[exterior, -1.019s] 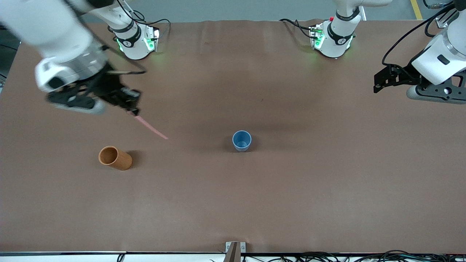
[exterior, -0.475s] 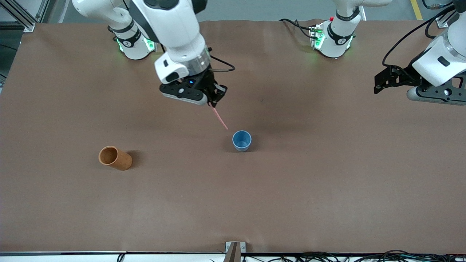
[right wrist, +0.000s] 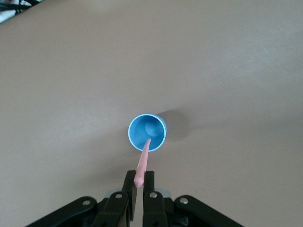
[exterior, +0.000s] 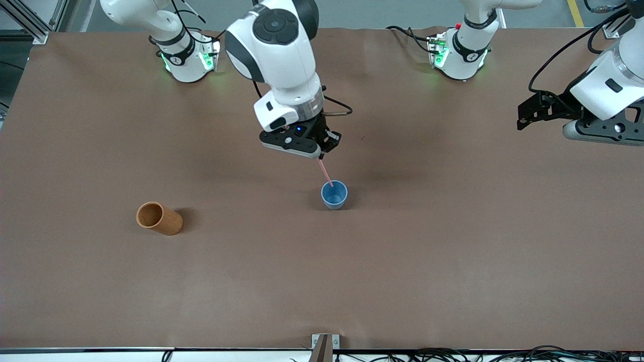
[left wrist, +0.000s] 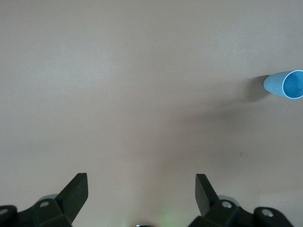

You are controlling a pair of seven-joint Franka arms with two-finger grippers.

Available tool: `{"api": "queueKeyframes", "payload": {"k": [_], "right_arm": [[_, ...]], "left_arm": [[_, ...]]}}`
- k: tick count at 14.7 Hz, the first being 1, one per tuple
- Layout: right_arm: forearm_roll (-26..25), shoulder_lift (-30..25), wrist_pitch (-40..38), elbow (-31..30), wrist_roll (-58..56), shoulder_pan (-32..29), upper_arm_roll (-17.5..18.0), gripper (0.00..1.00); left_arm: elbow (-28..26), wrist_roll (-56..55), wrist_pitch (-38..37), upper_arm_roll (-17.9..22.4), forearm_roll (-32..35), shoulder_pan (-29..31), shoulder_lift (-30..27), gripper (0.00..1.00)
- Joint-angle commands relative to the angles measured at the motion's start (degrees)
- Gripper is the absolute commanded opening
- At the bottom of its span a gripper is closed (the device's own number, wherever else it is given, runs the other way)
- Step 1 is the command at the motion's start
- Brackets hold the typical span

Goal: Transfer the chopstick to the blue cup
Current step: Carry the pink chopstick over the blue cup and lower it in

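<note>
The blue cup stands upright near the middle of the table; it also shows in the right wrist view as the blue cup and in the left wrist view as the blue cup. My right gripper hangs over the table just above the cup, shut on the upper end of the light-pink chopstick. The chopstick slants down from the right gripper, and its lower tip lies over the cup's mouth. My left gripper waits open over the left arm's end of the table; the left gripper holds nothing.
An orange-brown cup stands upright toward the right arm's end of the table, a little nearer to the front camera than the blue cup. Brown table surface surrounds both cups.
My right arm has swung from over the right arm's end of the table to the middle, carrying the chopstick until its tip came over the blue cup. The left arm stayed still.
</note>
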Motion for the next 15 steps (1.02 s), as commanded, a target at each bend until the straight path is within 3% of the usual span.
{"api": "queueKeyframes", "payload": {"k": [1, 7, 10, 11, 12, 13, 15], "right_arm": [[-3.7, 2.7, 0.9, 2.1, 1.3, 1.3, -0.7, 0.01], [-6.8, 7.6, 2.3, 2.0, 1.2, 2.6, -0.7, 0.04], [-7.7, 10.0, 6.2, 1.8, 1.2, 3.6, -0.7, 0.17], [-8.3, 10.2, 6.3, 1.9, 1.2, 3.7, -0.7, 0.32], [-8.7, 10.1, 6.3, 2.2, 1.2, 3.6, -0.7, 0.69], [-8.6, 10.0, 6.3, 2.3, 1.1, 3.4, -0.7, 0.96], [-8.5, 9.7, 5.7, 3.8, 0.6, 2.7, -0.8, 1.00]], "left_arm": [[1.1, 0.7, 0.1, -0.3, 1.8, 0.4, 0.3, 1.00], [1.1, 0.7, 0.1, -0.4, 1.7, 0.4, 0.3, 1.00], [1.2, 0.8, 0.1, -0.4, 1.6, 0.5, 0.3, 1.00], [1.3, 0.7, 0.0, -0.4, 1.6, 0.5, 0.3, 1.00], [1.3, 0.6, 0.0, -0.4, 1.7, 0.5, 0.3, 1.00], [1.4, 0.3, 0.1, -0.4, 1.6, 0.5, 0.3, 1.00], [1.5, 0.1, 0.1, -0.4, 1.6, 0.4, 0.3, 1.00]]}}
